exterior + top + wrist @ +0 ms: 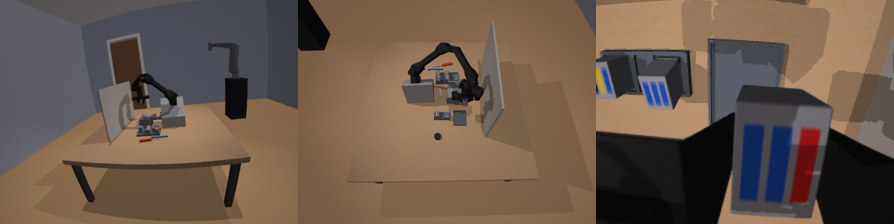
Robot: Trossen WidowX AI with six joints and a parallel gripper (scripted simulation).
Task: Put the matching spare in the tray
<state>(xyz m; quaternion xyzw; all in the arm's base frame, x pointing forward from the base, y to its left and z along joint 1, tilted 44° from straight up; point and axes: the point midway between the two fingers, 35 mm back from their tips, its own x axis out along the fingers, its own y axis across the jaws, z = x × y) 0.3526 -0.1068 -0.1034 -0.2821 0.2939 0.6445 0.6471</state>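
Observation:
My gripper (464, 99) (141, 101) (770, 123) is shut on a small grey spare (465, 102) (141, 103) (778, 165), whose face shows two blue stripes and one red stripe in the wrist view. It is held up in the air, just behind the tray in the top view. The shallow dark tray (459, 118) (746, 70) shows nothing in it. The mounted unit (451, 99) (146, 121) is a larger grey box, partly under the arm in the top view. Its printed code cannot be read.
A two-place rack (442, 116) (689, 75) with two spares stands beside the tray. A larger rack (447, 82) (148, 134) holds several spares near an orange screwdriver (447, 64) (145, 140) and a blue pen (436, 69). A tall pale panel (493, 84) (116, 109) and a black puck (437, 136) stand around.

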